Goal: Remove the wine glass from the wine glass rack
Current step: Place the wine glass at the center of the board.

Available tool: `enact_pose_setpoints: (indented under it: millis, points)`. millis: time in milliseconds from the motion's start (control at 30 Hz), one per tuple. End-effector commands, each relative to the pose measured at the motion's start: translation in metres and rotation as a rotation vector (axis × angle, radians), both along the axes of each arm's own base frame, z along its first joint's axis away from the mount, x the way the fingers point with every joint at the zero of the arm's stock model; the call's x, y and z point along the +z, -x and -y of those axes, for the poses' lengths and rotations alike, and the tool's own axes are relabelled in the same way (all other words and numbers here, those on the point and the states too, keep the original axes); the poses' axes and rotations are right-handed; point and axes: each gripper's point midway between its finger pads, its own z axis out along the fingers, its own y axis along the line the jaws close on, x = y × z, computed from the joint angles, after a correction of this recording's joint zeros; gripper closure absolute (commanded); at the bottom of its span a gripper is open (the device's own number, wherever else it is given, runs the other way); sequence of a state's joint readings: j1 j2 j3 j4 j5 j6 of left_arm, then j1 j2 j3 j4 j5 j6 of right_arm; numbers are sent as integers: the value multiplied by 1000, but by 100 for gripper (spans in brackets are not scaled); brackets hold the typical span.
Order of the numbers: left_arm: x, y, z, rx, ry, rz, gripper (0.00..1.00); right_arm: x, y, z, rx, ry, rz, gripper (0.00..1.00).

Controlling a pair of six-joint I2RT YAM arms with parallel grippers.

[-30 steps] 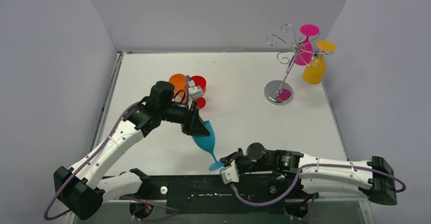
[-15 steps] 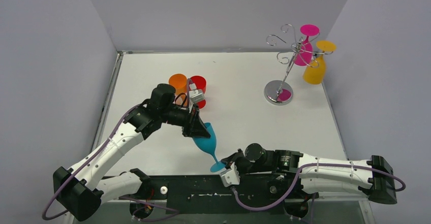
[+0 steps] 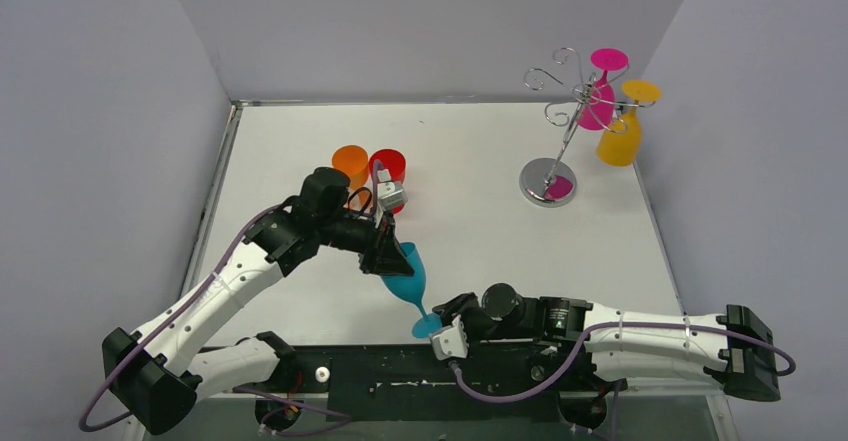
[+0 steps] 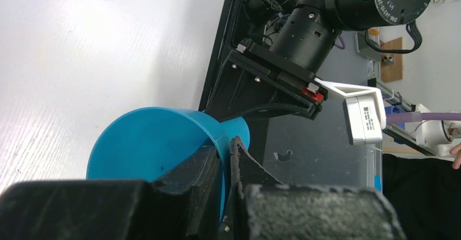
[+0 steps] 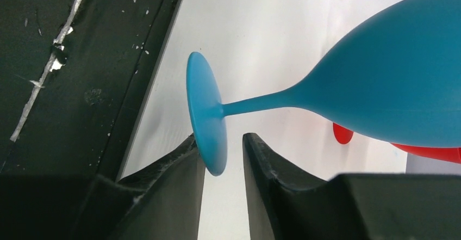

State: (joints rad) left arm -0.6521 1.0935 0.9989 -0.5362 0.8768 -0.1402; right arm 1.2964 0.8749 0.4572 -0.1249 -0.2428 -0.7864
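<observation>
Left gripper (image 3: pixel 390 259) pinches the blue wine glass (image 3: pixel 407 281); right gripper (image 5: pixel 222 142), parted, straddles its foot. Wine glass rack (image 3: pixel 538 176) carries two more glasses (image 3: pixel 598 107).

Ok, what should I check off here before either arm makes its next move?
1. Left gripper shut on the blue wine glass rim: ok.
2. Right gripper open, fingers either side of the foot: ok.
3. Foot free of both fingers: cannot tell.
4. Red glass and orange glass apart from the held bowl: ok.
5. Wine glass rack upright, pink glass and yellow glass hanging: ok.
</observation>
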Motion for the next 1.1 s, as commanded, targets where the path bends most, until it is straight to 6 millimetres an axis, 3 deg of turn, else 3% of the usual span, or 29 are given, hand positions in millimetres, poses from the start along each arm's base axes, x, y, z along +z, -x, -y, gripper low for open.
enact_pose_setpoints:
  millis: [0, 267, 533, 633, 700, 767, 1067]
  points:
    - [1, 5, -5, -14, -35, 59, 100, 65, -12, -24, -55, -262, 35, 65]
    - [4, -1, -9, 31, -59, 137, 100, 67, -10, -27, -78, -287, -25, 58]
    - [-15, -21, -15, 191, -112, 179, 100, 66, -6, -33, -95, -300, -83, 53]
    - [-22, -36, -22, 293, -151, 202, 100, 68, -10, -33, -136, -318, -88, 48]
    - [-24, -54, -29, 410, -167, 231, 100, 74, -16, -32, -195, -367, -104, 41]
    - [-27, -78, -41, 567, -187, 271, 100, 79, -20, -28, -230, -416, -109, 40]
    - [-22, -112, -47, 782, -198, 301, 100, 89, -34, -2, -414, -569, -215, 37]
